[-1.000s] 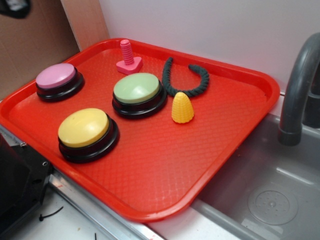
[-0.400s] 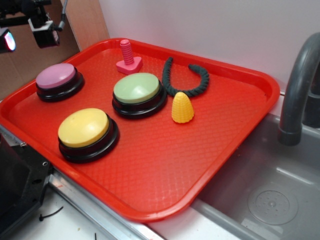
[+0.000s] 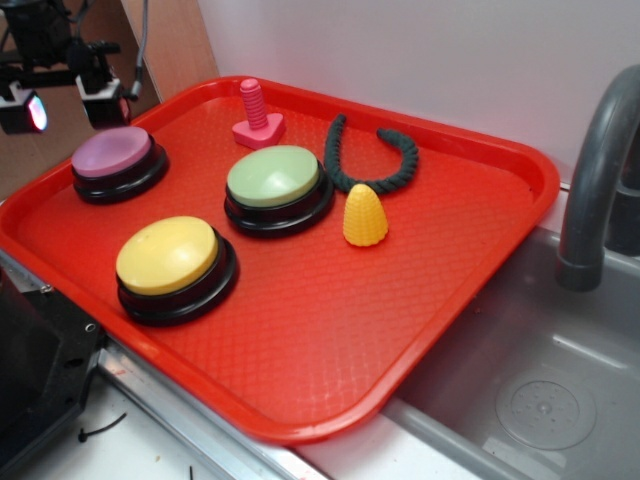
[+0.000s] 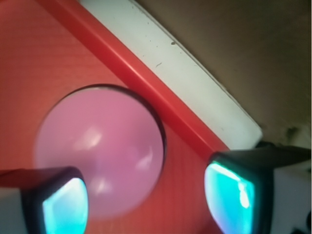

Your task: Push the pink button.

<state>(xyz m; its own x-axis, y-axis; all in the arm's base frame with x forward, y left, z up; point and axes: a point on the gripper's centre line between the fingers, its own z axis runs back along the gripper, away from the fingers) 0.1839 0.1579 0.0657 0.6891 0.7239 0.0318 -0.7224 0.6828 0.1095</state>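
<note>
A red tray point(image 3: 420, 300) holds three round buttons, and the pink button point(image 3: 112, 153) sits in its far left corner on a black base. The gripper point(image 3: 65, 108) hangs just above and behind that button, over the tray's left rim, not touching it. Its two fingers point(image 3: 103, 102) are spread wide apart and hold nothing. In the wrist view the pink button point(image 4: 100, 151) fills the lower left, blurred, lying between and below the two fingertips point(image 4: 229, 192), closer to the left one. A strip of tray rim point(image 4: 146, 87) runs diagonally behind it. The arm above the gripper is cut off by the top edge of the side view. The green button point(image 3: 275, 177) and the yellow button point(image 3: 167, 254) sit well apart from the gripper.
</note>
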